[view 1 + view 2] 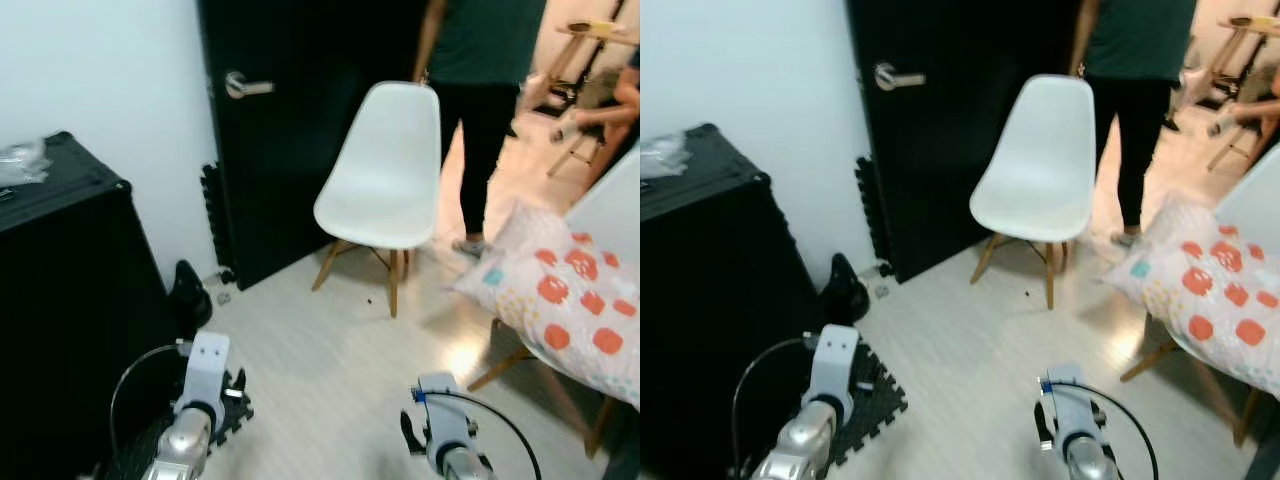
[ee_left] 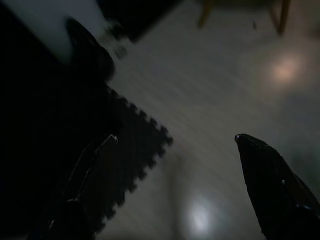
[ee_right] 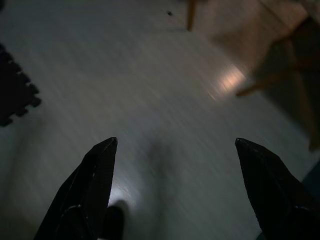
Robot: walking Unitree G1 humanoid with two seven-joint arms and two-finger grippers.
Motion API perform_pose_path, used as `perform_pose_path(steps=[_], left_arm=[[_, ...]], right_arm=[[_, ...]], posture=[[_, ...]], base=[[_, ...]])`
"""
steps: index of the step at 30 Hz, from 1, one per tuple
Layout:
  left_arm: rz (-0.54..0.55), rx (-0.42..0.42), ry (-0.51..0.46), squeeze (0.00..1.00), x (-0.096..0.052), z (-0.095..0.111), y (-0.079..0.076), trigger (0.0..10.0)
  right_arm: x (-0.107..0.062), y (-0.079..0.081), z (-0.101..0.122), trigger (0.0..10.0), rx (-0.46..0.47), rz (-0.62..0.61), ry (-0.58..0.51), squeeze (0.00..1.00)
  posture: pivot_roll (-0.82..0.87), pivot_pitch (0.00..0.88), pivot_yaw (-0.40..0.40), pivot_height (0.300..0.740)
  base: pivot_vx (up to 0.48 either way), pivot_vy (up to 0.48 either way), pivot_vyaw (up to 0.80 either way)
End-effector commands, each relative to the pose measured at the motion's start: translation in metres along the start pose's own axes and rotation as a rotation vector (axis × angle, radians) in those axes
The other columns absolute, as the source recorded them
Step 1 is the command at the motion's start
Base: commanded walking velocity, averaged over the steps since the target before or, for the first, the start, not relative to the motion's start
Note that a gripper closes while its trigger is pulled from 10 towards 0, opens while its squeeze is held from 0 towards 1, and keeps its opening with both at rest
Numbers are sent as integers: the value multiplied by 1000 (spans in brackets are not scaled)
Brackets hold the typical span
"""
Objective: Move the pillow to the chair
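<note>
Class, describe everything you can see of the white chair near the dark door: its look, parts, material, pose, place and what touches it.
The white chair has a smooth one-piece shell, seemingly plastic, with a curved back and a scooped seat. Splayed wooden legs hold it upright on the pale floor. Nothing lies on its seat. It stands in front of the dark door, with a person standing just behind its right side. The pillow rests apart from it, further to the right. Neither gripper touches it.

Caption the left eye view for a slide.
Empty white chair by a black door; dotted pillow on another chair at right.
</note>
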State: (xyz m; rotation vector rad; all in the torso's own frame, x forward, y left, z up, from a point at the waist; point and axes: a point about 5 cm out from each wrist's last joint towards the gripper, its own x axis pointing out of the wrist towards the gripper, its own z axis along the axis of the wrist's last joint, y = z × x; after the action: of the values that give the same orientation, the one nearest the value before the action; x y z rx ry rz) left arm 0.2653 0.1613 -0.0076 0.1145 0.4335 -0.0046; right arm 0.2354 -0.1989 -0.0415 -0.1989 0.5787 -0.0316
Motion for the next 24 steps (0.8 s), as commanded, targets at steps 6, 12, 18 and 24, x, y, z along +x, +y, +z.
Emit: perform_pose_path(steps=[6,12,18,24], left_arm=[[15,12,43,0,0,-7,-2,10000],[11,31,3,0,3,2,-2,10000],[21,45,-23,0,8,11,0,10000],[10,58,-28,0,13,19,0,10000]], right_arm=[[-1,-8,-5,10000,19,-59,30,0],[-1,-5,-4,10000,31,-60,29,0],[2,0,1,10000,63,-59,21,0],[2,6,2,10000,96,-61,20,0]], posture=[[42,38,17,740],[42,33,24,740],[41,32,39,740],[36,21,52,740]], base=[[0,0,-800],[0,0,-800],[0,0,-800],[0,0,-800]])
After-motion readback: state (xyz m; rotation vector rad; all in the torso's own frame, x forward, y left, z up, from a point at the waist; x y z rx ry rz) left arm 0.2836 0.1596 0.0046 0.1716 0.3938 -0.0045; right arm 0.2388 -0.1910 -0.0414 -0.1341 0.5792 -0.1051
